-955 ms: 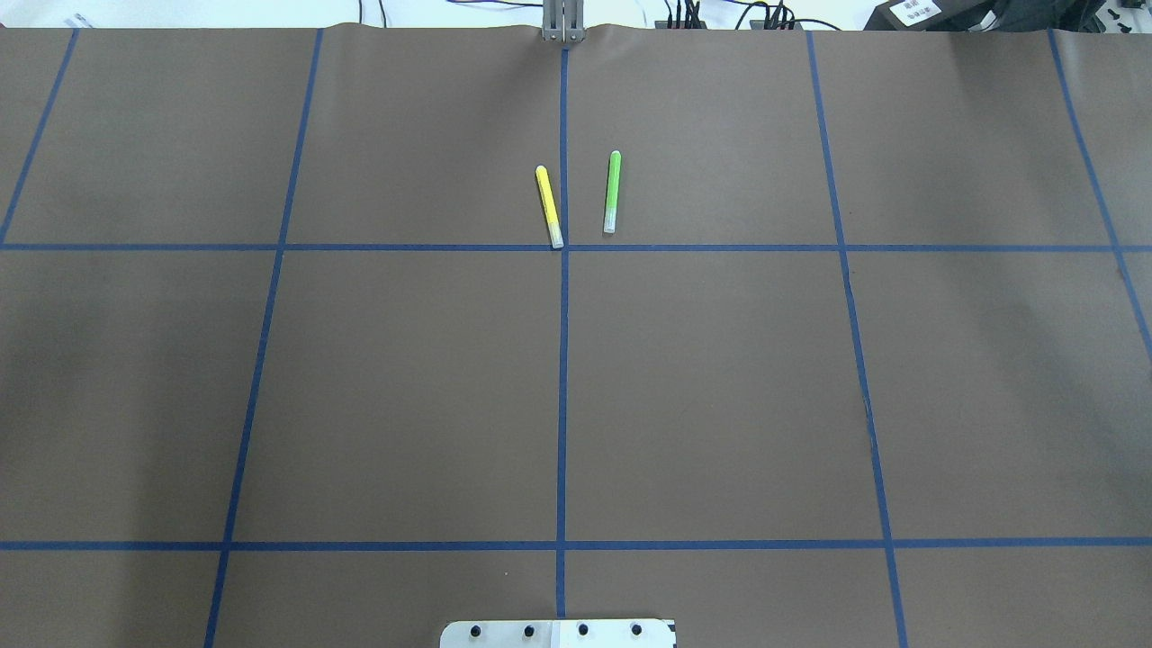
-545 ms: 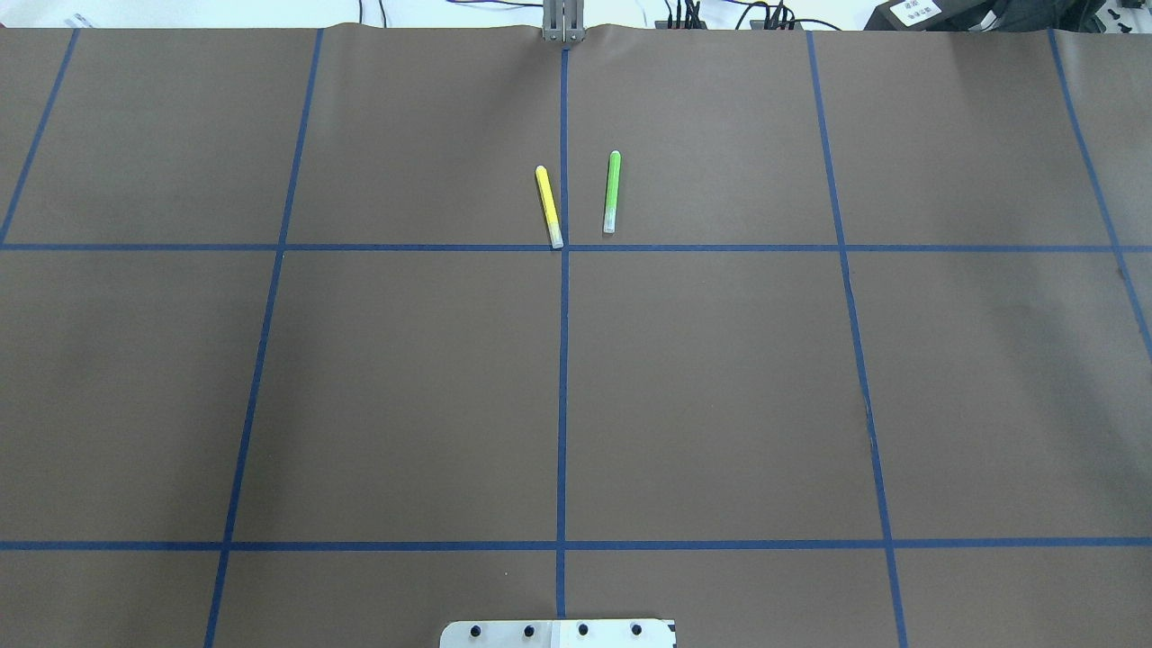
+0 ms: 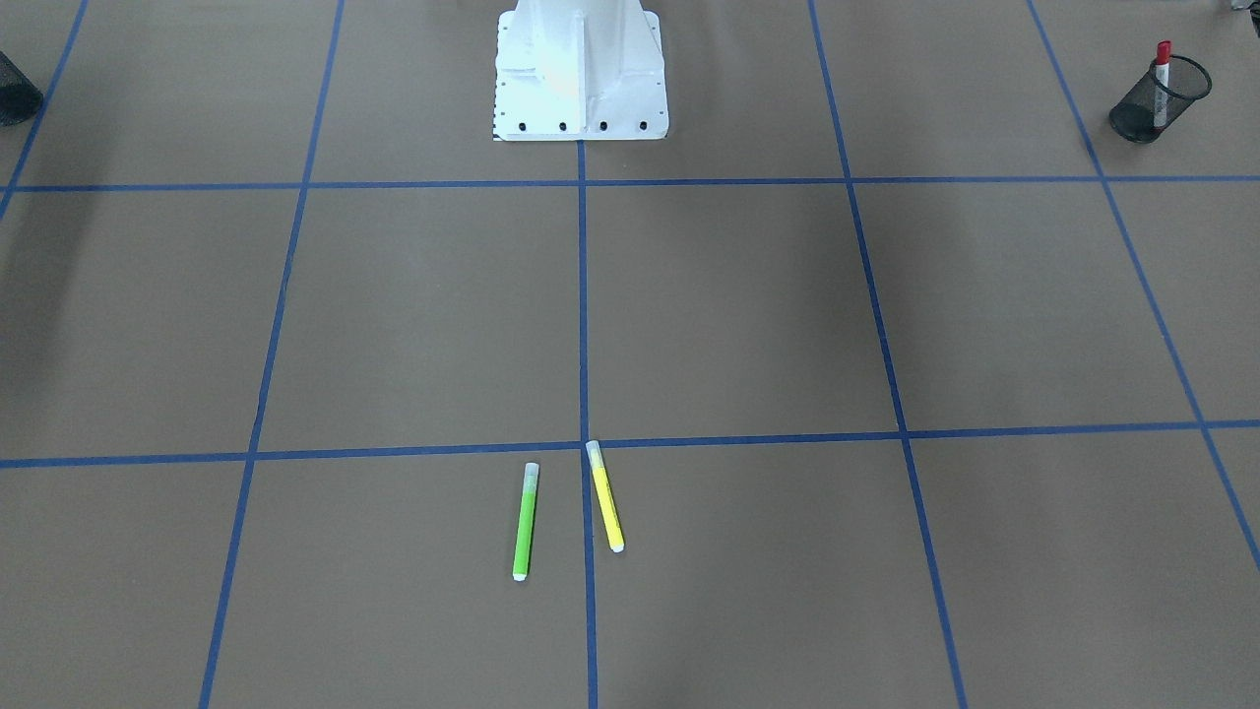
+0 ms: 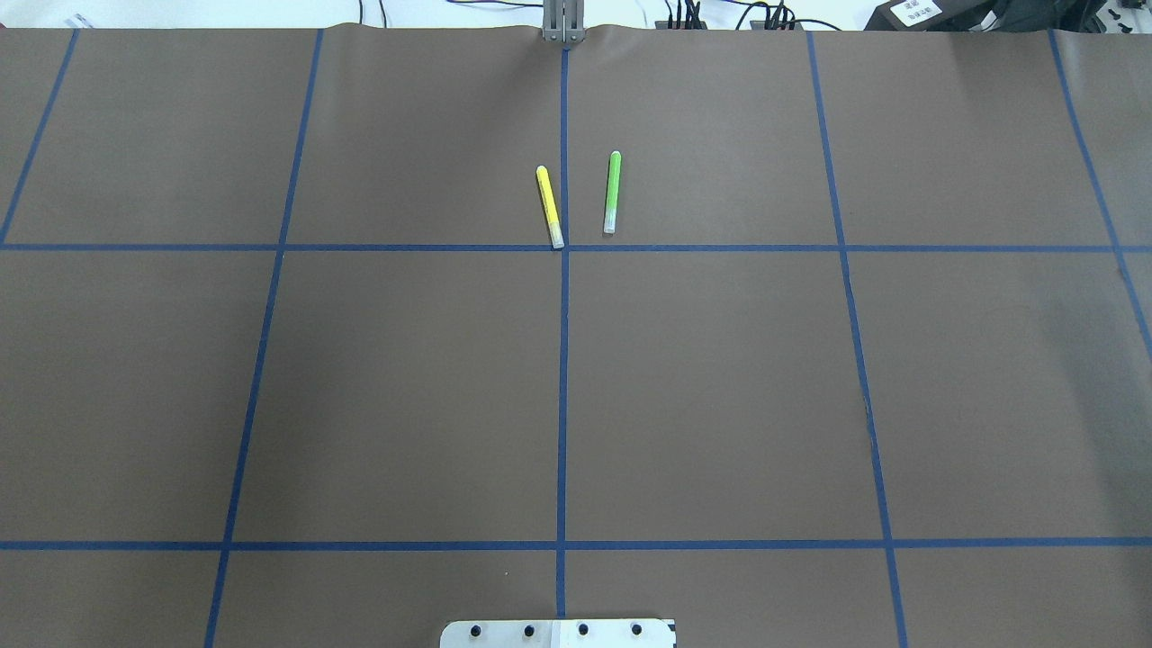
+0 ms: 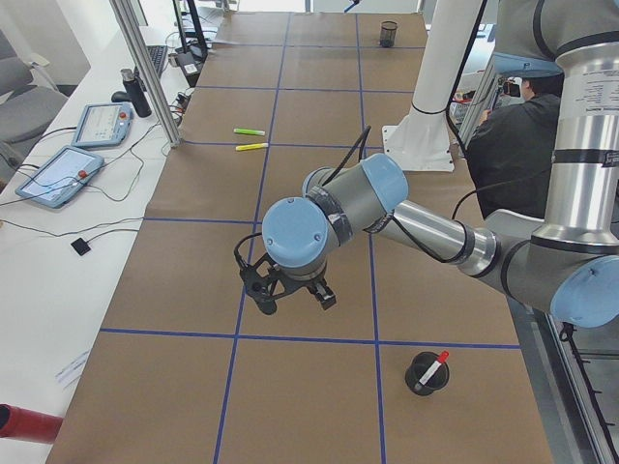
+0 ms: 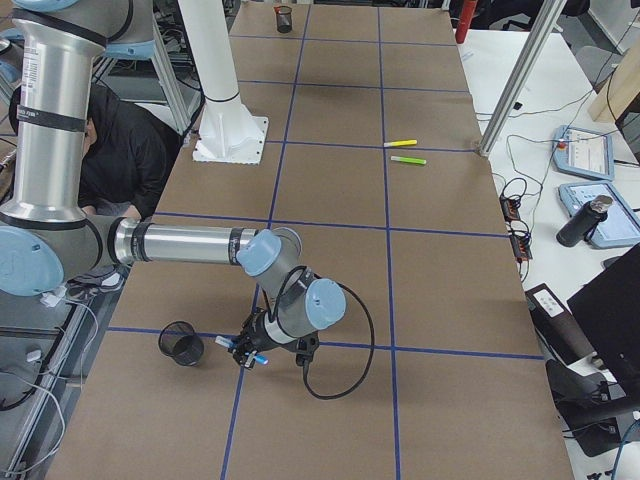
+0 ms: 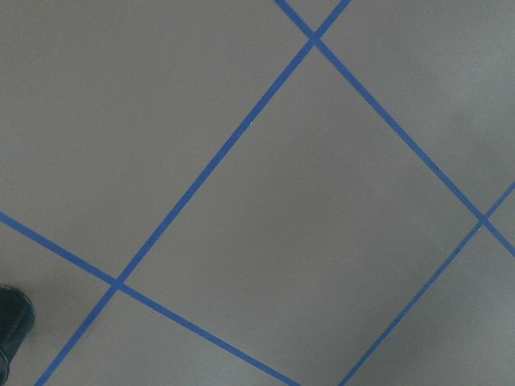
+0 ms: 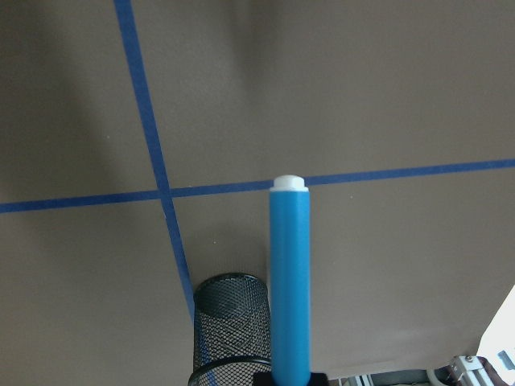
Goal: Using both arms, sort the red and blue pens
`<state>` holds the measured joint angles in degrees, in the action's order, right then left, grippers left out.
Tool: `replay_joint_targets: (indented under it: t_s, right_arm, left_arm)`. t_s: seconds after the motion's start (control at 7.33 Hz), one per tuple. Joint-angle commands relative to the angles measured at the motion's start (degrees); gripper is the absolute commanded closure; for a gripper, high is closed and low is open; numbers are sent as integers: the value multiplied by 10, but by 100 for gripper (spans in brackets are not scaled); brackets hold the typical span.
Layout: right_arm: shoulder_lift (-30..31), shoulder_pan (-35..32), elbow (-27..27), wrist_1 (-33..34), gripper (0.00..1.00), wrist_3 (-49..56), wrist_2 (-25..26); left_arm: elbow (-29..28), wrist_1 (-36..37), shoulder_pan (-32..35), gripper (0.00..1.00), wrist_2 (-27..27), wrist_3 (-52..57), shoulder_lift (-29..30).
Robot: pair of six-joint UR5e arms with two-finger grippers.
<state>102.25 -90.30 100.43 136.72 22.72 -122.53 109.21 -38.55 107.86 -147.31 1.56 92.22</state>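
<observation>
The blue pen [image 8: 290,281] sticks out from my right gripper [image 8: 290,378], which is shut on it at the lower end, white end pointing away. It hangs just beside and above a black mesh cup [image 8: 229,330]. From the right side the right gripper [image 6: 250,352] shows low over the table next to that cup [image 6: 180,343]. The red pen [image 3: 1163,69] stands in another mesh cup [image 3: 1132,116] on my left side. My left gripper [image 5: 290,298] hovers over bare table, apart from the red pen [image 5: 433,367]; it is open.
A green marker [image 4: 612,192] and a yellow marker [image 4: 549,207] lie side by side at the far middle of the brown, blue-taped table. The white robot base [image 3: 579,69] stands at the near edge. A person sits behind the base [image 6: 120,150].
</observation>
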Motion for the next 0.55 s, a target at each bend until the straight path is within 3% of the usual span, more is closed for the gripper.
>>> replay_joint_targets:
  t_s: [0.0,0.41]
  right_arm:
    - [41,-42,13,25,100,26,11]
    - [33,-72,69,183,100,93,39]
  left_arm:
    - [3,-34,-2,0,3,-2,14]
    - [2,-47,-5,0,-3,-2,14]
